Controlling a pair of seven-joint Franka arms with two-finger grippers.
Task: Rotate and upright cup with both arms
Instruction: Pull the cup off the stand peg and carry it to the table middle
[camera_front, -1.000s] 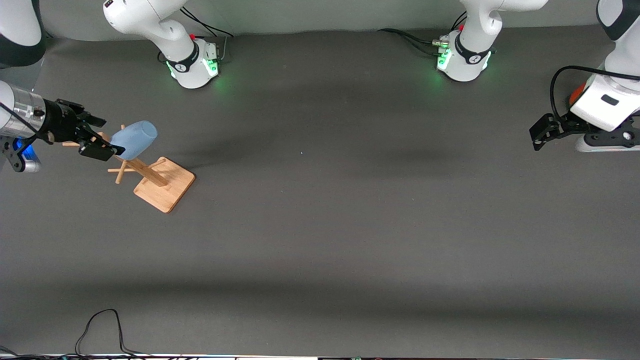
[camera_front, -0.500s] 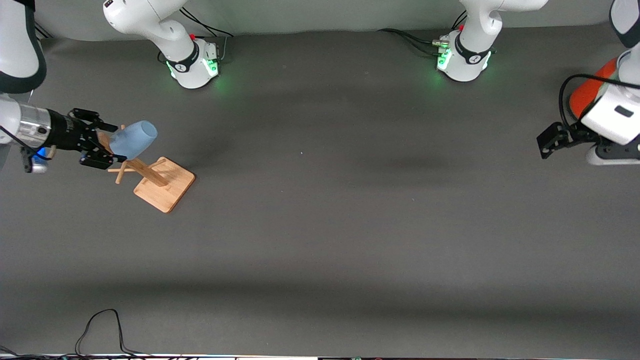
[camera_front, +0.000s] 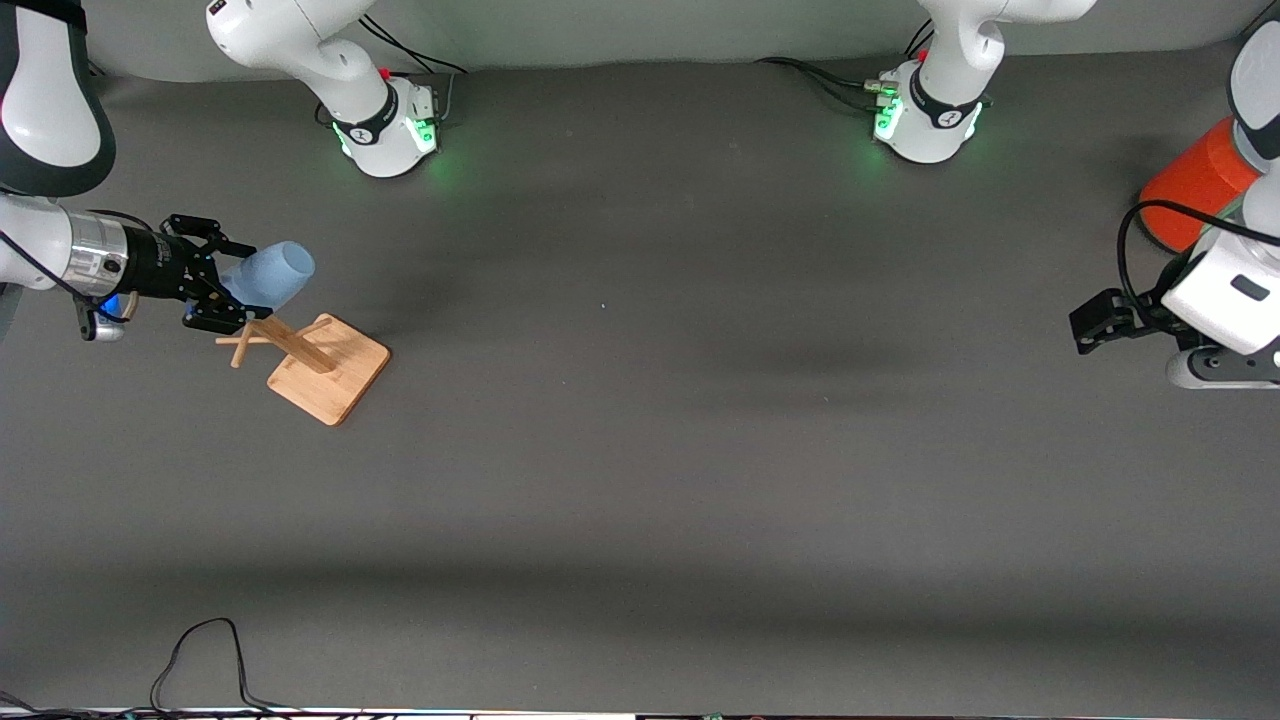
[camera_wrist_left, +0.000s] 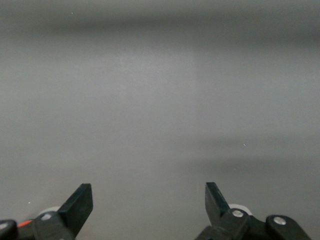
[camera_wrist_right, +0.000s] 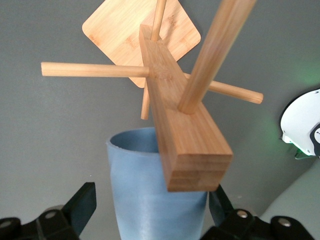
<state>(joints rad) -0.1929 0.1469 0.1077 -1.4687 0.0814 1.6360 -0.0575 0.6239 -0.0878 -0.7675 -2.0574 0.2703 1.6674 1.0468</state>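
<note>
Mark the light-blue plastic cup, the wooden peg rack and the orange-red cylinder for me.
light-blue plastic cup (camera_front: 268, 275): front view, side wall.
wooden peg rack (camera_front: 335, 378): front view, square base.
orange-red cylinder (camera_front: 1195, 190): front view, side wall.

one cup (camera_front: 270, 276), one wooden rack (camera_front: 310, 357), one orange cylinder (camera_front: 1195, 186), two arms (camera_front: 310, 50)

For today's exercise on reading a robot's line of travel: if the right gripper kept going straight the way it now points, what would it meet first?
The cup. It hangs on the wooden rack, directly between the right gripper's open fingers. Whether the pads already touch it is unclear.
</note>
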